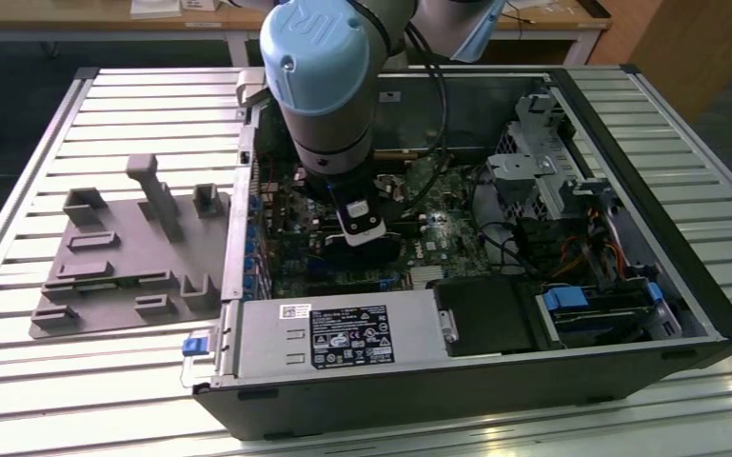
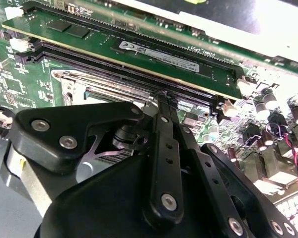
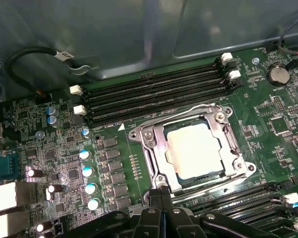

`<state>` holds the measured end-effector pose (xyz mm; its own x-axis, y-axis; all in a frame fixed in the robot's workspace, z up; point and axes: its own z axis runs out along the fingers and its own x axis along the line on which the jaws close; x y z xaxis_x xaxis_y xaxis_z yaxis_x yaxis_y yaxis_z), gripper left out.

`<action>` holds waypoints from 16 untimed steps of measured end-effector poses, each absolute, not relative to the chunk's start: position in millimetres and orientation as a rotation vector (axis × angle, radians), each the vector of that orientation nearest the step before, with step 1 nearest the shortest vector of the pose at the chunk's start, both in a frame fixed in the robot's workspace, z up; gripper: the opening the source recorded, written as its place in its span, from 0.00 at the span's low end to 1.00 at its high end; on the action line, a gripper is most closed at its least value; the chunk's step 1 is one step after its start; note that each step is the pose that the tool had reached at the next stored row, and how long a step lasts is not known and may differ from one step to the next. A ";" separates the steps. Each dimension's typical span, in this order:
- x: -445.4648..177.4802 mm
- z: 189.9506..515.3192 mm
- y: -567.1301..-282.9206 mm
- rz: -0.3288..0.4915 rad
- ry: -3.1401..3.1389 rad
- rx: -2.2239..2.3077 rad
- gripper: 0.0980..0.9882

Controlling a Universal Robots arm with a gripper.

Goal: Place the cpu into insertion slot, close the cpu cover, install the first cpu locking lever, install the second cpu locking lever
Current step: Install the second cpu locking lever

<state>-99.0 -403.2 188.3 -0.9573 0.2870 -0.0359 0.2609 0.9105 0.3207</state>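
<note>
- Cpu (image 3: pixel 195 149), a small flat square chip with a pale silver-grey metal top, lies seated in the insertion slot (image 3: pixel 159 174), the square socket on the green circuit board (image 3: pixel 268 124), as we see it in the first wrist view.
- We note the cpu cover (image 3: pixel 227 130), a thin silvery metal frame with a large square window, lying flat down over the chip, whose top shows through the window.
- We find thin silvery wire levers (image 3: pixel 175 115) running along the outer edges of the frame; whether they are latched we cannot tell.
- We record the black gripper (image 3: pixel 161 191) just beside the socket's near edge, its fingers drawn together to a narrow tip with nothing between them; the chip lies just beyond that tip, apart from it.
- In the second wrist view the gripper (image 2: pixel 162 97) again tapers to a closed point, near the long black memory slots (image 2: pixel 129 74) and a green memory card (image 2: pixel 154 52).
- In the exterior view we see the grey-and-blue arm (image 1: pixel 321 86) reaching down into the open black computer case (image 1: pixel 670 238), which lies on a slatted metal table (image 1: pixel 61 381); a grey moulded holder tray (image 1: pixel 111 267) sits on the exterior view's left of the case.
</note>
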 end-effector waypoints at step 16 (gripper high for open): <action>-104.0 187.7 -402.8 0.485 2.990 0.429 0.00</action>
<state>-104.0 -402.8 187.7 -0.9573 0.2869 -0.0358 0.2609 0.9105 0.3207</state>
